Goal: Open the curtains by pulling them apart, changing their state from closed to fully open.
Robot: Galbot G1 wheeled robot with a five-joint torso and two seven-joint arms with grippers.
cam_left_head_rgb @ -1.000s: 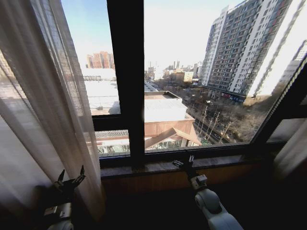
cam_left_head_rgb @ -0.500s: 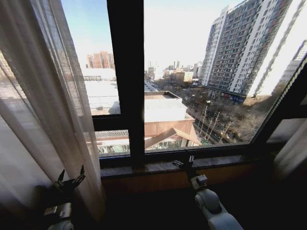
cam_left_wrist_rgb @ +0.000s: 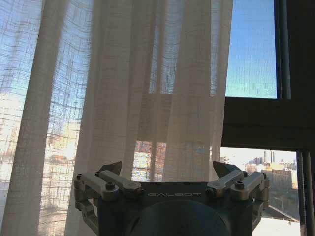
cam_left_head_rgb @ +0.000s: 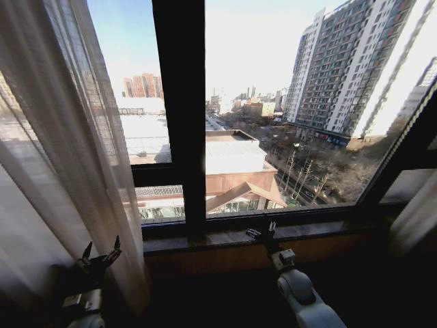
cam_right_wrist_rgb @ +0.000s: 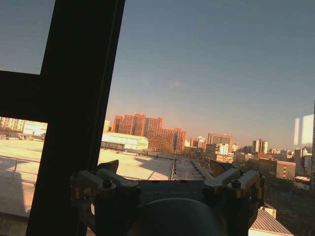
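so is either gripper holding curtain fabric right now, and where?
Nothing is held. The left gripper is open in front of the left curtain panel; the right gripper is open, facing the window frame.

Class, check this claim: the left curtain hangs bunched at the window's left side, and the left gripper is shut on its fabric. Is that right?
Not quite. The left curtain does hang bunched at the left of the window, but the left gripper is open, holding nothing; the fabric hangs beyond its spread fingers. The left wrist view shows it.
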